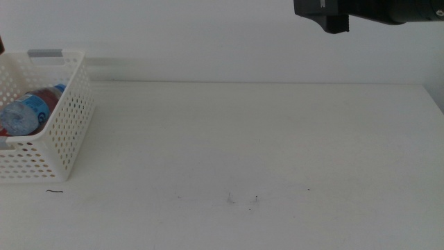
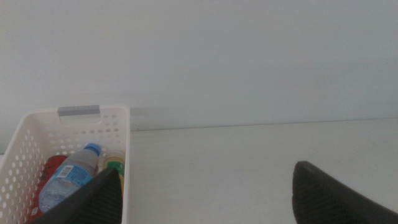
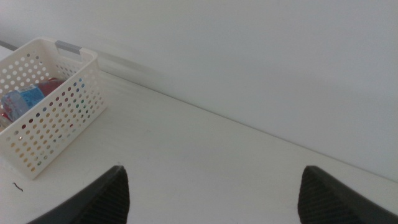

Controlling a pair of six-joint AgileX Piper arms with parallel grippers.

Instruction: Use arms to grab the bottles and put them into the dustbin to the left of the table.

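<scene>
Three containers lie inside the white dustbin (image 1: 61, 142) at the left end of the white table (image 1: 277, 146): a water bottle (image 2: 65, 180) with a blue cap, a red soda can (image 2: 51, 169) beside it, and a tea bottle (image 2: 115, 165) against the wall. The right gripper (image 3: 211, 193) hangs high over the table, jaws spread wide, holding nothing. The left gripper (image 2: 205, 193) hovers just beside the dustbin, equally wide.
</scene>
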